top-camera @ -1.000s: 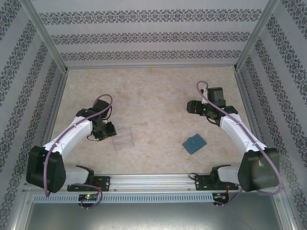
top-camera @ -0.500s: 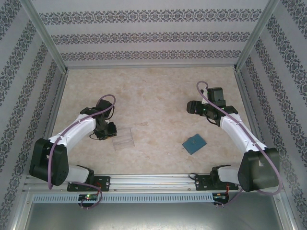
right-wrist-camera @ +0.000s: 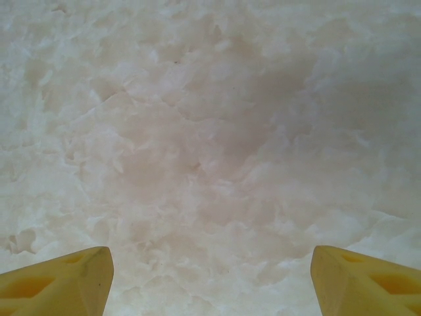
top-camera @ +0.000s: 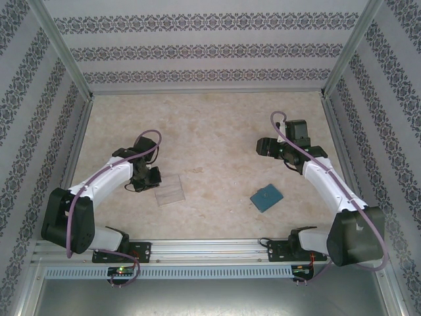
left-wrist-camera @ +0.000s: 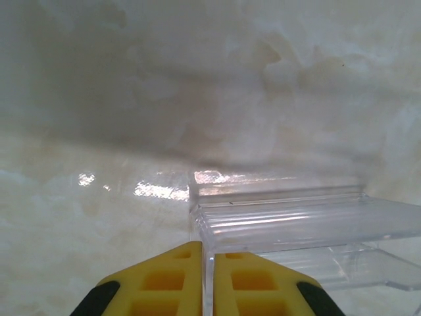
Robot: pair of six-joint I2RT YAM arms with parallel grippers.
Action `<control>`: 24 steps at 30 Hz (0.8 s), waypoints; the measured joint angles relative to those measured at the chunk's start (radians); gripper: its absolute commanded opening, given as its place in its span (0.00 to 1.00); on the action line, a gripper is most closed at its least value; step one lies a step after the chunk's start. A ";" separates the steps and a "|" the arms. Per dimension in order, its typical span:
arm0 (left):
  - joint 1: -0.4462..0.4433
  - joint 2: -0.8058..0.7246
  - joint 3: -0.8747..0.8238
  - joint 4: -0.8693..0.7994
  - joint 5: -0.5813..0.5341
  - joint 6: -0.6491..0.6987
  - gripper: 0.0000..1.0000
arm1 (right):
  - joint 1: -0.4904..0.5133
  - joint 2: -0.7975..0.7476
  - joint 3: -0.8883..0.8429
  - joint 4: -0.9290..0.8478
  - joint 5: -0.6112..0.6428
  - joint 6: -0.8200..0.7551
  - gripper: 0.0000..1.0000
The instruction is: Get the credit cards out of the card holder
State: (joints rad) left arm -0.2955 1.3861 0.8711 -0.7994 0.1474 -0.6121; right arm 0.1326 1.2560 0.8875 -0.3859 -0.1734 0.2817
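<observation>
Card holder (top-camera: 266,197) lies closed on the surface (top-camera: 210,131).
Left claw (left-wrist-camera: 208,253) pinches a wall of the clear tray (left-wrist-camera: 309,217); right claw (right-wrist-camera: 210,253) gapes wide.

**Non-task items on and around the work surface**

1. Tray (top-camera: 170,190): clear plastic, rectangular, set at a slant to the table edges, left of centre towards the near side. Up close (left-wrist-camera: 309,224) it shows stepped ridges and a thin upright end wall.
2. Table (top-camera: 210,131): pale beige, marbled, matt with faint stains; glare spots beside the tray.
3. Walls (top-camera: 204,49): white, with horizontal bands of dark floral pattern, on three sides.
4. Posts (top-camera: 62,49): bare aluminium, at the back corners.
5. Rail (top-camera: 204,249): slotted aluminium, along the near edge.
</observation>
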 measured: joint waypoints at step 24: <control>-0.143 0.214 0.364 -0.031 -0.082 0.061 0.02 | 0.003 -0.066 -0.011 0.000 0.020 -0.001 0.81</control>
State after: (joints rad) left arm -0.4385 1.6005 1.2350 -0.8303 0.0654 -0.5514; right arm 0.1352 1.1896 0.8764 -0.3855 -0.1535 0.2810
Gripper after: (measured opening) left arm 0.042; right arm 0.805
